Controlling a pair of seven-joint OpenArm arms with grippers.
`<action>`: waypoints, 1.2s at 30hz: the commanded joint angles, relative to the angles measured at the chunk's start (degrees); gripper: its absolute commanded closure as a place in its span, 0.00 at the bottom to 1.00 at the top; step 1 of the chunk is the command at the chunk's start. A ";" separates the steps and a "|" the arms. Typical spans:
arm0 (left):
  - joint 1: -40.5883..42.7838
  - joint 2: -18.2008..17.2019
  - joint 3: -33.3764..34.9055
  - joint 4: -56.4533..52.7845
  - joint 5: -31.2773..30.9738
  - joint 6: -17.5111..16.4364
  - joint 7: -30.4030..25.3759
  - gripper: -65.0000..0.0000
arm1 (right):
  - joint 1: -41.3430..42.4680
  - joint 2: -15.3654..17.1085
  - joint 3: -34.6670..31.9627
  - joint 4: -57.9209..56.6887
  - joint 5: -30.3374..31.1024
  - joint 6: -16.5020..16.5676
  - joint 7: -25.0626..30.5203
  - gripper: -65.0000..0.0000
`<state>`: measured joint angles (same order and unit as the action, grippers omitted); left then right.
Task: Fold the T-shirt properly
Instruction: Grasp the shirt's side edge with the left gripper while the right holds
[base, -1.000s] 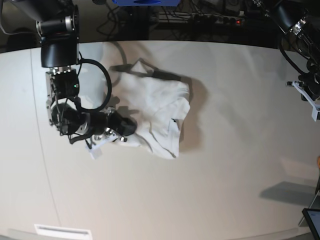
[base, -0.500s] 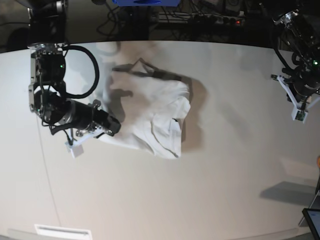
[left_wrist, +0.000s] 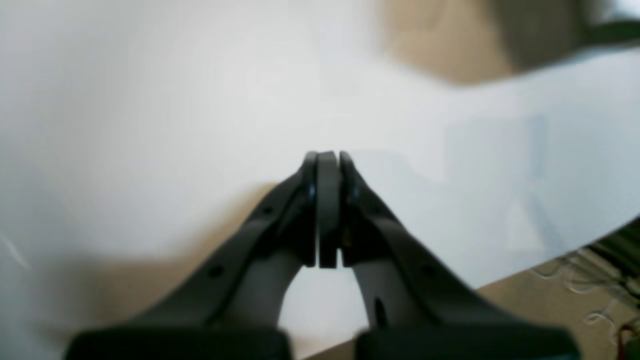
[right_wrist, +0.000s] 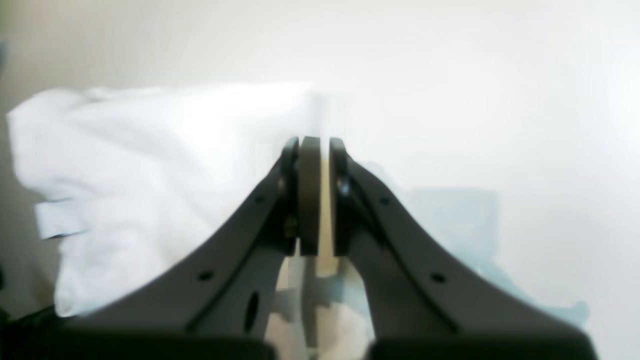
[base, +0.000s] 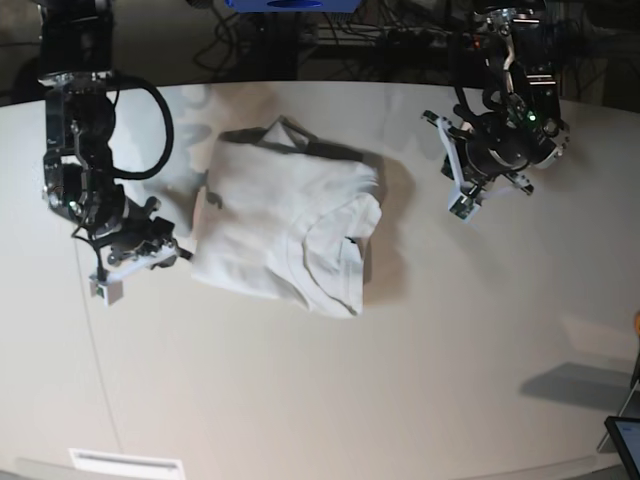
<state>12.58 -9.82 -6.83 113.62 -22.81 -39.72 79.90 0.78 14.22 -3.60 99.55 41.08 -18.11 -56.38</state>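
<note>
Right now the T-shirt (base: 290, 225) lies folded into a compact block at upper centre of the surface (base: 430, 370), so both my jaws are closed on nothing, the right gripper (base: 165, 252) just beside its left edge, the left gripper (base: 462, 190) well apart, leaving the cloth undisturbed.

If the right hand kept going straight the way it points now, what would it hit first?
Most likely the T-shirt. From the wrist camera, the shut right hand aims at the folded cloth's near edge, apart from it. Blur makes the depth uncertain.

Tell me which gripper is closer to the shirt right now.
The right gripper, on the base view's left, sits just off the folded T-shirt edge. The left gripper hangs well away, with bare table between.
</note>
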 joint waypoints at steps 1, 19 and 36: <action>0.56 0.20 0.28 0.97 -0.01 -0.28 -0.38 1.00 | 1.20 0.24 0.21 1.07 0.11 0.48 0.78 0.95; -1.55 6.62 5.20 -0.88 0.26 -0.28 -0.47 1.00 | 1.11 0.07 0.30 0.98 -1.21 0.48 0.86 0.95; -13.33 10.57 5.56 -16.00 0.26 -0.28 -0.56 1.00 | 0.76 -0.02 0.21 1.16 -1.21 0.48 0.86 0.95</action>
<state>-0.03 0.82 -1.43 97.06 -22.57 -39.72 79.24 0.62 13.91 -3.62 99.55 39.81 -17.96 -56.40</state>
